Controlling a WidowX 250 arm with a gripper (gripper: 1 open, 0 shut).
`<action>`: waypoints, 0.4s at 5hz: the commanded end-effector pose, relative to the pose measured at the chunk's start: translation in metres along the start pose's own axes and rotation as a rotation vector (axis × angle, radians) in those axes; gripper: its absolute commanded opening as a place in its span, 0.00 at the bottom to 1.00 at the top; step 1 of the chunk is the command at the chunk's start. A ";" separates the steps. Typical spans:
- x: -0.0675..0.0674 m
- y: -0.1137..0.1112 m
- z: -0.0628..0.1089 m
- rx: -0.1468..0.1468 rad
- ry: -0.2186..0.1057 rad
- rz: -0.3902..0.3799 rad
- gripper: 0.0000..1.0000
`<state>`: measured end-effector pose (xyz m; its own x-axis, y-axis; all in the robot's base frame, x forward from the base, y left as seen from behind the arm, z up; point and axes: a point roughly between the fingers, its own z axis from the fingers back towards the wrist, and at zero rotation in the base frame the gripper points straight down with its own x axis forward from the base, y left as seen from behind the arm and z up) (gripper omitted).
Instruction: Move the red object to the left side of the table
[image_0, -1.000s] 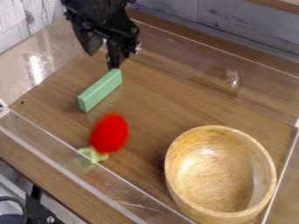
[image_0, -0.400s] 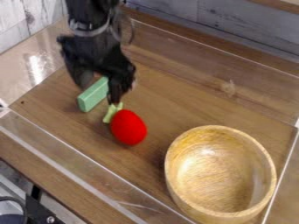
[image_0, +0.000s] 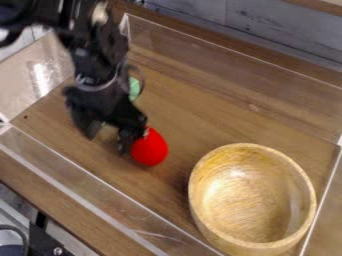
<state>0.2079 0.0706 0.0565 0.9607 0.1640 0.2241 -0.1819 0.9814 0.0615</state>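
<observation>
The red object (image_0: 151, 149), a small red toy fruit, lies on the dark wooden table (image_0: 221, 105) near its middle front. My gripper (image_0: 107, 136) points down just to its left, jaws open and empty, fingertips low over the tabletop. The right finger (image_0: 127, 138) stands right against the fruit's left side and hides its stem end. I cannot tell whether they touch.
A green rectangular block (image_0: 132, 87) lies behind the gripper, mostly hidden by it. A round light wooden bowl (image_0: 254, 196) sits at the front right. Low clear acrylic walls (image_0: 80, 172) edge the table.
The gripper has dropped and come toward the front, from above the green block to beside the fruit, with its jaws spread wider. The red fruit rolled a little to the right.
</observation>
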 end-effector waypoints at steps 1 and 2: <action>0.012 -0.010 -0.007 -0.021 -0.027 -0.025 1.00; 0.017 -0.021 -0.016 -0.041 -0.030 -0.058 0.00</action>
<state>0.2211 0.0527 0.0351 0.9710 0.1098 0.2126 -0.1188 0.9925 0.0303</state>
